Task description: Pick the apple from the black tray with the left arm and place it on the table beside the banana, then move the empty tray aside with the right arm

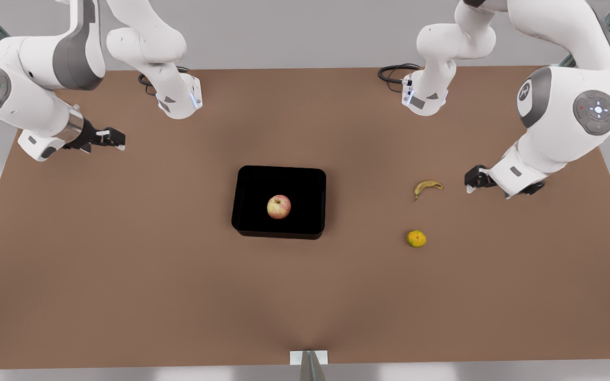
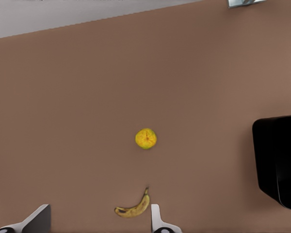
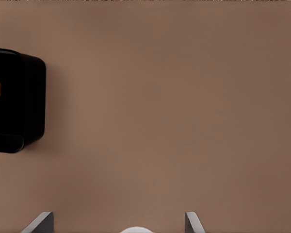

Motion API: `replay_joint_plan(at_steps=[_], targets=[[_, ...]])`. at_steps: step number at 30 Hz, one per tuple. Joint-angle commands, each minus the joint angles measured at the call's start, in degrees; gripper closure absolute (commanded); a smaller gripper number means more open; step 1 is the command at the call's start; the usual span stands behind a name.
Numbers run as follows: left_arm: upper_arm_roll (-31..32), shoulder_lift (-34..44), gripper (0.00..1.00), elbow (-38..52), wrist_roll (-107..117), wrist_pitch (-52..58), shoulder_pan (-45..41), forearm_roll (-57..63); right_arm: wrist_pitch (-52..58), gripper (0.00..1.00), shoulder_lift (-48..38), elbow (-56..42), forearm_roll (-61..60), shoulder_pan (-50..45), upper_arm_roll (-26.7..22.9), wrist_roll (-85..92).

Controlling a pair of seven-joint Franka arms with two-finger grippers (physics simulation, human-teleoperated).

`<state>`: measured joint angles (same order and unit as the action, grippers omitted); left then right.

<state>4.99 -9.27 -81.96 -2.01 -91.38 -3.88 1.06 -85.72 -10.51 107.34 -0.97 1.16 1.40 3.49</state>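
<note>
With both grippers open and empty, the left gripper (image 1: 472, 182) beside the banana (image 1: 428, 187) risks nudging it when crossing toward the apple (image 1: 279, 206), while the right gripper (image 1: 114, 138) waits.

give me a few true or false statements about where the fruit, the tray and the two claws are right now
1. The small red and yellow-green apple lies inside the shallow glossy black tray. True.
2. The left claw holds the apple. False: it is open and empty, near the small curved yellow banana.
3. The round orange-yellow citrus fruit sits in the tray. False: it rests on the matte brown table, apart from the tray.
4. The right claw is open, well away from the tray. True.
5. The banana touches the citrus fruit. False: bare table separates them.
</note>
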Motion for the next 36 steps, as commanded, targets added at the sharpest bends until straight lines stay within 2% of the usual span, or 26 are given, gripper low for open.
replay_joint_plan(at_steps=[1, 3, 5, 6, 8, 12, 14, 17, 20, 23, 25, 30, 33, 36], targets=[[0.3, 0.0, 0.00, 0.0, 2.5, -1.0, 0.5, 1.0, -1.1, 0.00, 0.0, -0.1, -0.1, 0.0, -0.1, 1.2], [3.1, -0.7, 0.00, 0.8, 3.5, -1.3, -0.3, 1.3, -1.0, 0.00, 0.0, -0.3, -0.1, -0.1, 0.0, 1.2], [4.8, -1.8, 0.00, 0.0, 8.9, -0.6, -12.3, 0.4, -1.0, 0.00, 1.3, -0.7, -0.1, -0.2, 0.0, 1.3], [4.9, -4.8, 0.00, 0.8, 10.5, -0.6, -19.1, 0.9, -0.9, 0.00, 1.4, -0.9, 0.0, -0.3, 0.1, 1.1], [6.1, -8.3, 0.00, 3.6, 24.9, -2.8, -20.6, -1.9, -0.8, 0.00, 1.4, -0.9, 0.0, -0.3, 0.1, 1.3], [6.3, -15.6, 0.00, 8.1, 45.9, -5.5, -35.1, 9.0, -0.9, 0.00, 1.5, -1.0, -0.1, -0.2, 0.3, 1.3], [6.3, -15.7, 0.00, 6.8, 57.2, -5.2, -38.5, 11.2, -0.9, 0.00, 1.5, -1.0, 0.0, -0.3, 0.3, 1.3], [6.2, -16.3, 0.00, 6.3, 64.4, -4.1, -40.7, 10.5, -0.8, 0.00, 1.5, -1.0, 0.0, -0.3, 0.3, 1.3], [5.9, -24.9, 0.00, 8.3, 73.5, -17.6, -40.9, 10.3, -0.7, 0.00, 2.4, -1.3, 0.0, -0.4, 0.4, 1.3], [5.0, -30.1, 0.00, 10.4, 69.8, -19.9, -42.3, 14.1, -0.6, 0.00, 2.4, -1.4, 0.0, -0.4, 0.4, 1.3], [3.7, -33.0, 0.00, 12.3, 69.7, -27.2, -42.2, 14.1, -0.6, 0.00, 2.4, -1.4, 0.0, -0.4, 0.4, 1.3], [2.6, -40.4, 0.00, 18.3, 66.8, -28.9, -43.8, 16.8, -0.6, 0.00, 2.6, -1.7, 0.0, -0.3, 0.4, 1.3], [2.7, -42.7, 0.00, 22.1, 64.6, -29.1, -45.3, 16.9, -0.6, 0.00, 2.6, -1.9, 0.0, -0.3, 0.4, 1.3], [2.6, -43.3, 0.00, 22.0, 62.5, -27.2, -45.4, 16.9, -0.6, 0.00, 2.6, -2.0, 0.0, -0.3, 0.4, 1.4]])
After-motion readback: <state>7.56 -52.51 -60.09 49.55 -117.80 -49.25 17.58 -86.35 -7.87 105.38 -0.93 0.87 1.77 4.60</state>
